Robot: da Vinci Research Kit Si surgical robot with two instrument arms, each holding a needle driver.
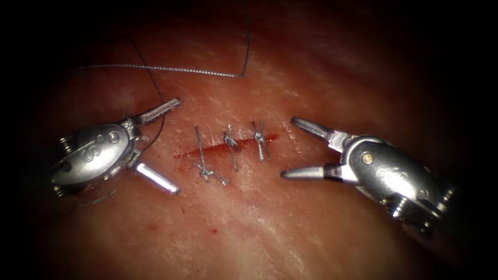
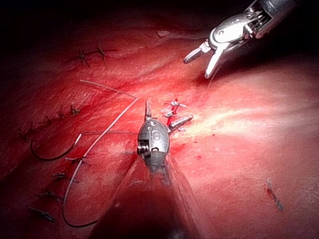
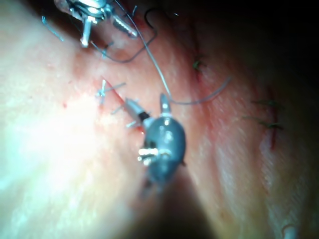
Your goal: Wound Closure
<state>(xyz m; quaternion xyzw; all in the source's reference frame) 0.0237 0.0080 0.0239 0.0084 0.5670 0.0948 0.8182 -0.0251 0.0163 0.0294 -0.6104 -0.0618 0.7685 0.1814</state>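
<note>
We see the left arm's tool [image 1: 165, 148] lying off the left end of the cut [image 1: 207, 150], its polished wrist housing tilted and its two ridged jaws spread wide, one reaching up and toward the cut, the other down and toward it; they hold nothing, though a dark strand of thread [image 1: 155, 88] passes just behind the upper jaw. The right arm's tool [image 1: 290, 148] comes in past the right end of the cut, its slim tapered jaws likewise wide apart and empty, tips pointing at the cut. The cut itself is a short red slit in pale, glistening tissue [image 1: 249, 223], with a little red fluid [image 1: 194, 152] along its left part. Three knotted stitches [image 1: 231, 142] of silvery braided thread cross it, short cut ends standing off each knot. Beyond the cut, a long loose run of thread lies across the tissue and bends sharply upward. In the left wrist view we find the curved needle [image 2: 52, 157] lying free on the tissue, well away from the cut beyond the left tool [image 2: 164, 117], not in the tissue as far as we can tell, among older stitched lines [image 2: 92, 54] with thread arcing nearby.
</note>
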